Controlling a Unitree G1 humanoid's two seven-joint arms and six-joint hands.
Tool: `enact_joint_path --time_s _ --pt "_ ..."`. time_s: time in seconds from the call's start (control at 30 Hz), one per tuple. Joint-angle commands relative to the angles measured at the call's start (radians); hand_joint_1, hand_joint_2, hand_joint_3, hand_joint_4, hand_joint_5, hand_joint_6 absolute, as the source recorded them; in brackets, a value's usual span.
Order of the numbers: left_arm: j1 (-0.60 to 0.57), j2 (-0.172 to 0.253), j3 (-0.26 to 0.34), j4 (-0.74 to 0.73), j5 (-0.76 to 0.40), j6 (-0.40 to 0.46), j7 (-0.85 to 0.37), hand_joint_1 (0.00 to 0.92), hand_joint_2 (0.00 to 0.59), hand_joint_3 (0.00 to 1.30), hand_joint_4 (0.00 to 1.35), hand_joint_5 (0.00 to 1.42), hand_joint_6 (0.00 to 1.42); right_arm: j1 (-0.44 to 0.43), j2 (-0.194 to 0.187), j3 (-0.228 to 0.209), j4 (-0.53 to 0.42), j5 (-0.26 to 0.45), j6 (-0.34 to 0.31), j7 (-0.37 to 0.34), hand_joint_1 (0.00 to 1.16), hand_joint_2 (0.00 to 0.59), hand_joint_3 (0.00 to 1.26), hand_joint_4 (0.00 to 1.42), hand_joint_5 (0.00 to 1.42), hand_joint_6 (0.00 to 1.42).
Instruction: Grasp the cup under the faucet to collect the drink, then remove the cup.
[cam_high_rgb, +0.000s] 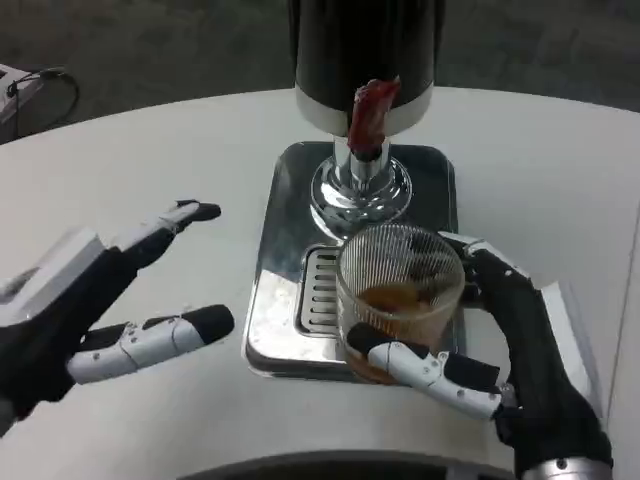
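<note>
A clear ribbed cup (400, 295) with brown drink in its bottom is held above the steel drip tray (283, 300) of the dispenser, just in front of the red-handled faucet (370, 115). My right hand (500, 345) wraps around the cup, thumb across its near side and fingers behind its right side. My left hand (110, 305) hovers over the table left of the tray, fingers spread, holding nothing.
The dark dispenser body (365, 50) rises on a chrome column (360, 190) at the back of the tray. White tabletop (150, 160) stretches left and right. A cable (45, 85) lies at the far left edge.
</note>
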Motion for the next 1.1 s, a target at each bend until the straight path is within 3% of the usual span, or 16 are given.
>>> enact_joint_path --time_s 0.03,0.4,0.53,0.7,1.1 --pt "0.058 0.017 0.000 -0.048 0.038 -0.035 0.016 0.000 0.034 0.12 0.00 0.06 0.09 0.019 -0.007 0.001 -0.082 0.000 -0.015 0.034 0.83 0.205 0.77 0.87 0.84 0.36" --pt "0.258 -0.019 0.051 -0.261 0.111 -0.062 0.047 0.000 0.049 0.03 0.00 0.00 0.07 0.153 -0.061 0.003 -0.241 0.027 -0.043 0.135 0.83 0.205 0.77 0.88 0.85 0.36" --pt "0.318 -0.041 0.060 -0.344 0.151 -0.045 0.051 0.000 0.055 0.00 0.00 0.00 0.00 0.205 -0.104 -0.013 -0.285 0.029 -0.072 0.162 0.83 0.205 0.77 0.88 0.85 0.36" --pt "0.369 -0.062 0.060 -0.421 0.202 -0.028 0.041 0.000 0.057 0.00 0.00 0.00 0.00 0.245 -0.113 -0.042 -0.320 0.064 -0.077 0.180 0.83 0.205 0.78 0.88 0.85 0.36" --pt "0.437 -0.072 0.035 -0.488 0.253 -0.021 0.024 0.000 0.057 0.00 0.00 0.00 0.00 0.293 -0.130 -0.048 -0.358 0.080 -0.103 0.205 0.83 0.205 0.79 0.89 0.86 0.36"
